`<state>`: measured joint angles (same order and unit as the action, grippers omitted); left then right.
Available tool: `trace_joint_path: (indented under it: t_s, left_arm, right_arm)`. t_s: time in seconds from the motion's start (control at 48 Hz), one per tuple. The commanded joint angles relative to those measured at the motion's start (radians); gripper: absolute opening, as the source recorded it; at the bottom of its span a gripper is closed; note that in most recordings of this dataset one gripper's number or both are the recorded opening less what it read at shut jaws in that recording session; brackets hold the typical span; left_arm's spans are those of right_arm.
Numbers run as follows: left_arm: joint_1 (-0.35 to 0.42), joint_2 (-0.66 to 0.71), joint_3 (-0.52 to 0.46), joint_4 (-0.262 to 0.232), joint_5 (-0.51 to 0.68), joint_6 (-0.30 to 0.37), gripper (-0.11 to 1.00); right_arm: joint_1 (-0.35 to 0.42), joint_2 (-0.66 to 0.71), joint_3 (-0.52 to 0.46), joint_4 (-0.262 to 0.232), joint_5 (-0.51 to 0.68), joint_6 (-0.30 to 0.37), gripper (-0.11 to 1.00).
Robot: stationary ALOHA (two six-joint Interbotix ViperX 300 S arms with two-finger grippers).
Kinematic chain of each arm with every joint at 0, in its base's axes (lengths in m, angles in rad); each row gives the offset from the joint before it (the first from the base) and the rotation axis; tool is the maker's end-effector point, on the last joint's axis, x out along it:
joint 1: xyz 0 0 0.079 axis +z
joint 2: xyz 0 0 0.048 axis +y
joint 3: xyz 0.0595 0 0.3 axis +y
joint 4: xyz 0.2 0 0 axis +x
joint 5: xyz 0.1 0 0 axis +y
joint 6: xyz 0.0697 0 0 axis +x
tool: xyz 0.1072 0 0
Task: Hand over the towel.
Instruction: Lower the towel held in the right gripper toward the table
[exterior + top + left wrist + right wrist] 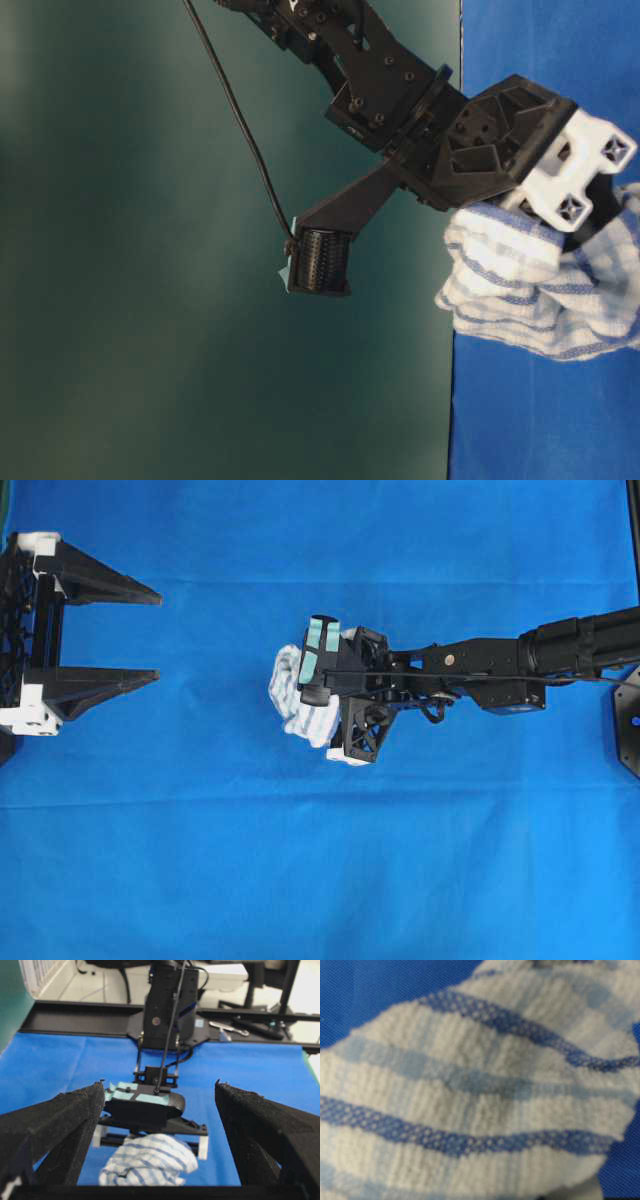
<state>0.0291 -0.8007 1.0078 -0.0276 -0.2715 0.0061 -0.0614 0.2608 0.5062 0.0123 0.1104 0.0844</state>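
Observation:
The towel [292, 695], white with blue stripes, lies bunched in my right gripper [322, 698] on the middle of the blue table. The gripper's fingers are buried in the cloth, and it is shut on it. The towel fills the right wrist view [470, 1100], hiding the fingers there. In the table-level view the towel [540, 285] lies below the right gripper's white finger mounts [580, 180]. My left gripper [158, 637] is wide open and empty at the far left, pointing at the towel with a broad gap of bare table between. In the left wrist view the towel [150, 1162] sits between its open fingers [75, 1120], farther off.
The blue table covering [320, 880] spans the whole work area. The right arm [520, 660] stretches in from the right edge. A dark rail and cables [240, 1015] lie beyond the far table edge.

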Motion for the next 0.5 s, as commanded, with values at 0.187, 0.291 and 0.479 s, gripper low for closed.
trace_joint_path:
  t_s: [0.187,0.291,0.479]
  left_arm:
    - [-0.003,0.003,-0.012,0.0,-0.011,0.0,0.94]
    - [-0.003,0.003,-0.012,0.0,-0.008,0.0,0.94]
    - [-0.003,0.003,-0.012,0.0,-0.003,0.0,0.94]
  right_arm:
    - [-0.003,-0.018,-0.018,0.002,0.009,0.014,0.24]
    - [-0.003,-0.031,-0.017,0.002,0.02,0.014,0.55]
    - [-0.003,-0.12,-0.005,0.0,0.074,0.015,0.68]
